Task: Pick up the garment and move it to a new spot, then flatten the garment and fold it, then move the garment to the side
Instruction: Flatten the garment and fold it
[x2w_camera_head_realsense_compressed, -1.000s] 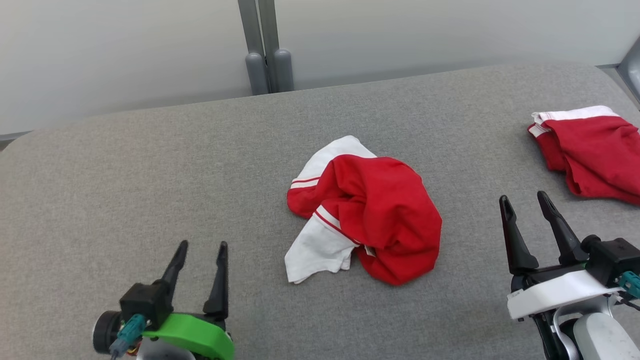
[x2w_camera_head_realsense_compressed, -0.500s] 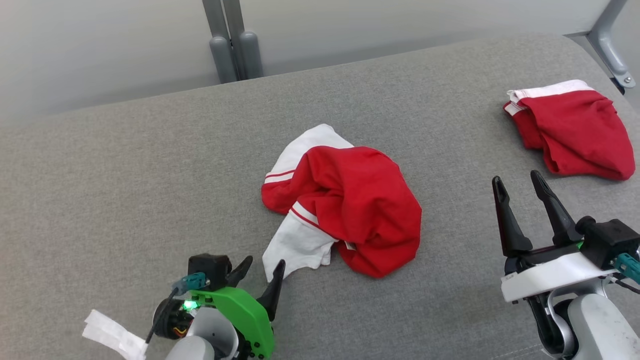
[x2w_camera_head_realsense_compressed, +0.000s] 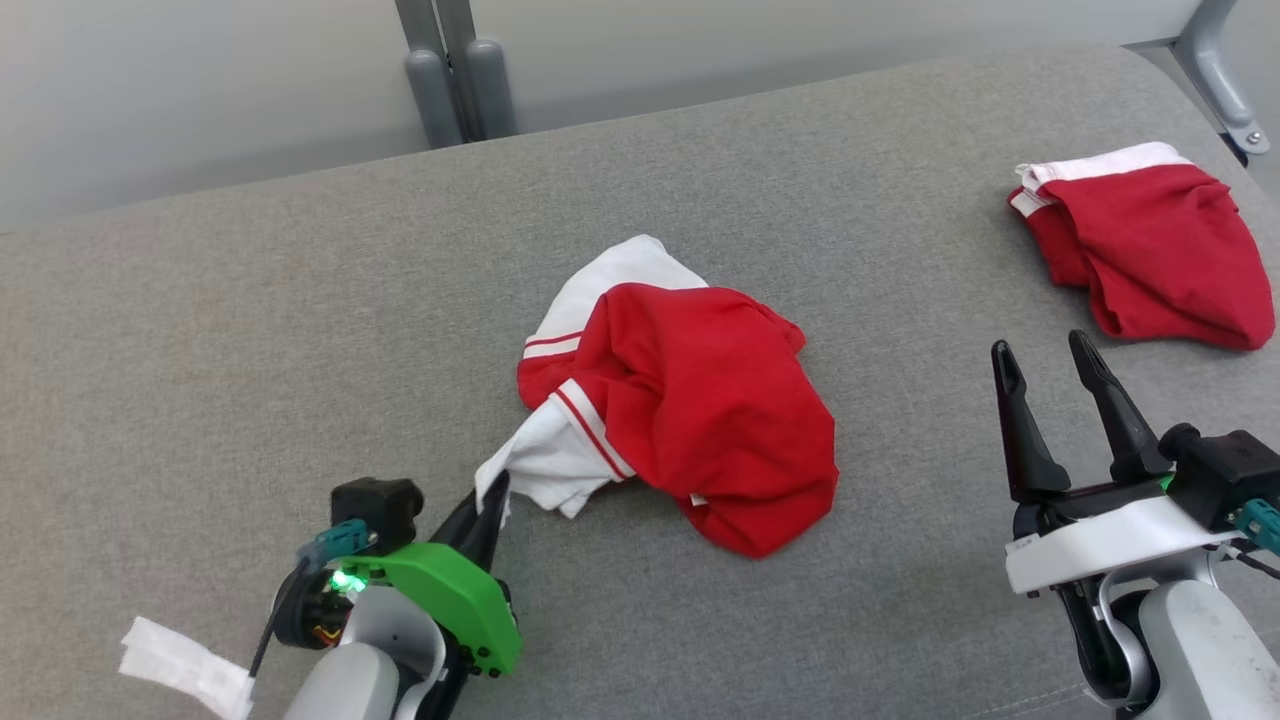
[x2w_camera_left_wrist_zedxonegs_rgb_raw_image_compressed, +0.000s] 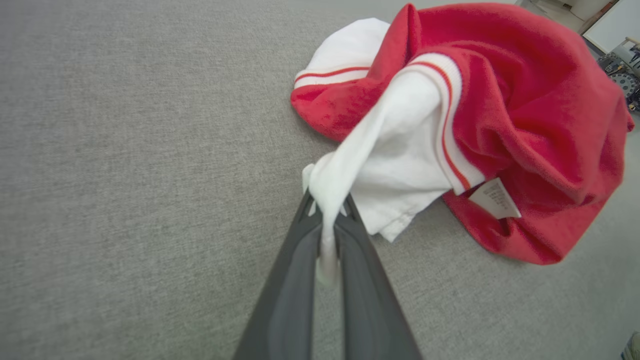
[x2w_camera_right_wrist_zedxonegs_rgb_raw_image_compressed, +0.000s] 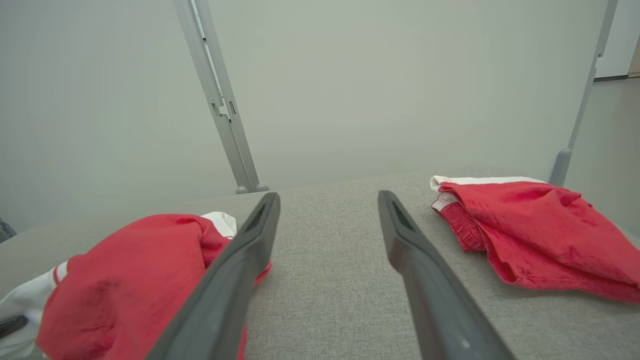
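Near the middle of the desk (x2w_camera_head_realsense_compressed: 200, 330), whose top is covered in a coarse grey woven fabric and has rounded corners, lies the garment (x2w_camera_head_realsense_compressed: 700, 400). It is a crumpled heap of soft red knit with white panels, and the white parts are edged by a ribbed band carrying a thin red stripe. The red bulk is bunched into a rounded mound with deep folds. A small white care label (x2w_camera_left_wrist_zedxonegs_rgb_raw_image_compressed: 494, 199) sticks out at its edge in the left wrist view.

One white panel stretches from the heap in a taut, narrowing twist toward the left gripper (x2w_camera_head_realsense_compressed: 490, 505), which is clenched on the tip of that cloth. In the left wrist view the two long dark fingers (x2w_camera_left_wrist_zedxonegs_rgb_raw_image_compressed: 290, 290) lie pressed together, with a strip of the fabric squeezed in the gap between them. Behind the fingers sits a glossy green plastic housing (x2w_camera_head_realsense_compressed: 450, 595), and a white paper-like tag (x2w_camera_head_realsense_compressed: 180, 665) hangs beside the pale forearm.

The right gripper (x2w_camera_head_realsense_compressed: 1042, 345) hovers at the near right of the desk, well apart from the garment. Its smooth, tapering matte fingers are spread wide with nothing between them. Beyond it, near the far right corner, a second red garment (x2w_camera_head_realsense_compressed: 1150, 250) with a white ribbed band lies in a flatter, loosely folded pile. Two grey metal posts (x2w_camera_head_realsense_compressed: 455, 70) with rounded ends rise behind the far edge, against a plain pale wall.
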